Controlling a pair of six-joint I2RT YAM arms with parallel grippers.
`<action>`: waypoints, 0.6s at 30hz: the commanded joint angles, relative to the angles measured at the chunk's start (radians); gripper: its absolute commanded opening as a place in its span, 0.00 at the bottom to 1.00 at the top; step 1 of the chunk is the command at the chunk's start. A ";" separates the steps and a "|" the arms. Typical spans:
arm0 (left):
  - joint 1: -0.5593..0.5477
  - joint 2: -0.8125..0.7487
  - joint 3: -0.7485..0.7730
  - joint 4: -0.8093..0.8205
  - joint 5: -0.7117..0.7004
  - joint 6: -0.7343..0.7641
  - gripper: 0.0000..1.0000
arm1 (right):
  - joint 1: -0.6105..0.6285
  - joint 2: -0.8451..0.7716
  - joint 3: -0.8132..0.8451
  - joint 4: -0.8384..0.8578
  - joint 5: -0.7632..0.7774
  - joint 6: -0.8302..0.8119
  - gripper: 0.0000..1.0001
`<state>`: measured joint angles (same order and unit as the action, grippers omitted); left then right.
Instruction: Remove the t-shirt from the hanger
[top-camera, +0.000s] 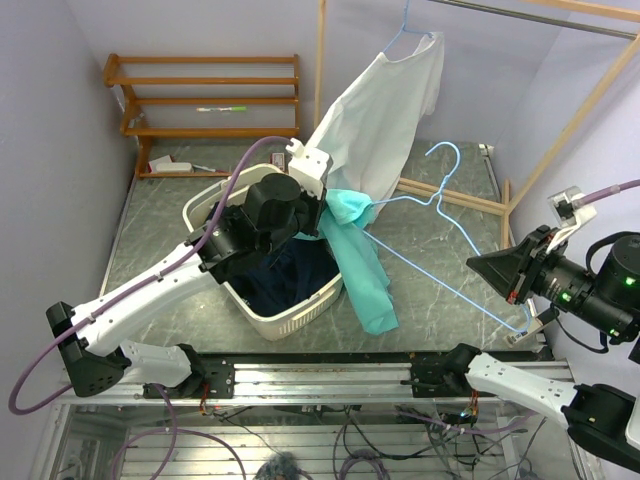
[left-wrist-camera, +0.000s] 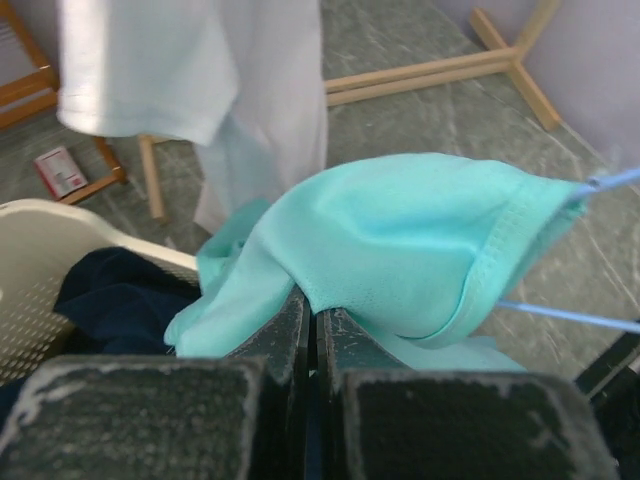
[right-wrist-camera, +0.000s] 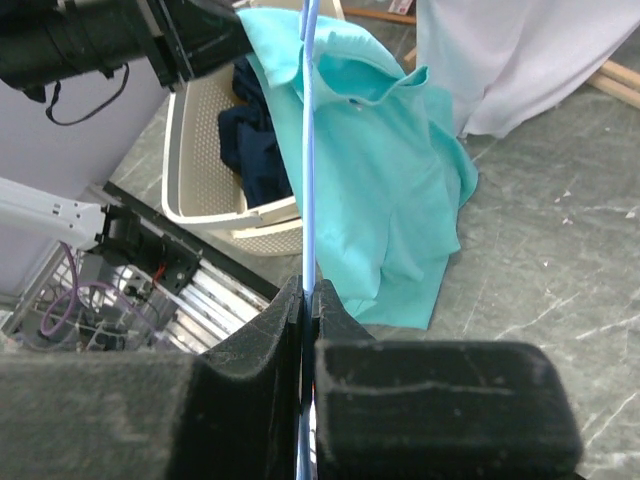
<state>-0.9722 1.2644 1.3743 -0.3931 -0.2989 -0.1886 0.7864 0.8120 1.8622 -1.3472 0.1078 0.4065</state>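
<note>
A teal t-shirt (top-camera: 362, 270) hangs on a light blue wire hanger (top-camera: 440, 278) that stretches across the table between my two arms. My left gripper (top-camera: 325, 207) is shut on the t-shirt's upper edge, right beside the laundry basket. In the left wrist view the teal cloth (left-wrist-camera: 400, 240) bunches over the closed left gripper (left-wrist-camera: 313, 312), and the hanger wire (left-wrist-camera: 570, 315) runs off to the right. My right gripper (top-camera: 523, 328) is shut on the hanger's far end. In the right wrist view the wire (right-wrist-camera: 310, 150) rises straight out of the right gripper (right-wrist-camera: 308, 290) towards the t-shirt (right-wrist-camera: 390, 170).
A cream laundry basket (top-camera: 300, 315) holding dark navy clothes (top-camera: 290, 275) stands under my left arm. A white shirt (top-camera: 385, 110) hangs on a wooden rack whose base (top-camera: 460, 197) lies on the floor behind. A wooden shelf (top-camera: 200, 95) stands at the back left.
</note>
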 joint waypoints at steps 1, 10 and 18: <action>-0.001 -0.008 0.032 -0.014 -0.169 -0.037 0.07 | -0.002 -0.015 0.004 -0.030 -0.032 0.007 0.00; -0.001 0.052 0.011 -0.095 -0.260 -0.103 0.08 | -0.001 -0.025 0.131 -0.030 0.067 0.024 0.00; -0.001 0.033 -0.024 -0.073 -0.246 -0.101 0.34 | 0.015 -0.054 0.149 -0.032 0.098 0.046 0.00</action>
<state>-0.9726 1.3228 1.3701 -0.4774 -0.5156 -0.2810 0.7933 0.7734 2.0132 -1.3975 0.1711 0.4358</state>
